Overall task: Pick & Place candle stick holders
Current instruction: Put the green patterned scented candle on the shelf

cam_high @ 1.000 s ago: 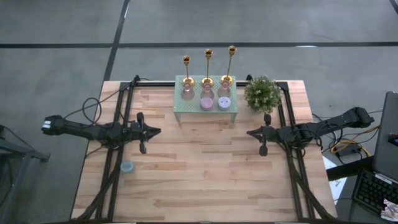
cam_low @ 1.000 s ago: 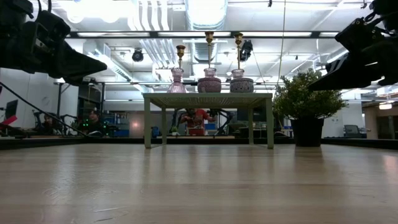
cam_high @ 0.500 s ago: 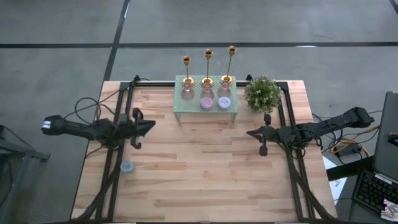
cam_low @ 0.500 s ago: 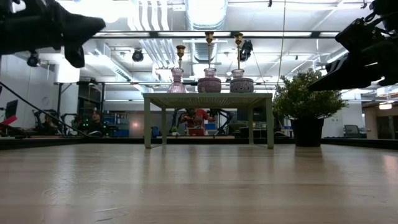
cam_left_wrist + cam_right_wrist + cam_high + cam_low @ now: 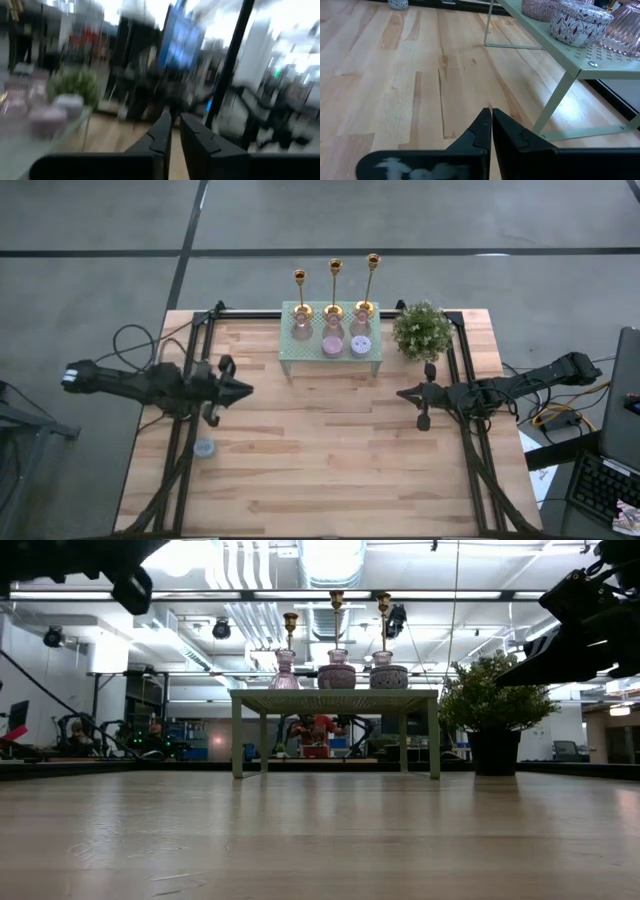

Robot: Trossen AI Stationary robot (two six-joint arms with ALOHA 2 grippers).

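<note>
1. Candlesticks, three gold ones, are standing in a row at the top centre of the high view: the shortest candle stick holder on the left, the middle candle stick holder next, the tallest candle stick holder on the right.
2. All three are sitting along the far edge of a pale green shelf, behind a pink vase, a mauve jar and a patterned jar.
3. The left gripper is hovering at the left middle of the high view, well apart from the shelf, its fingers showing only a narrow gap and holding nothing.
4. The right gripper is waiting at the right middle, its fingers pressed together on nothing, above bare table.
5. A potted plant is sitting just right of the shelf.
6. A small blue-lidded jar is standing at the lower left of the table.
</note>
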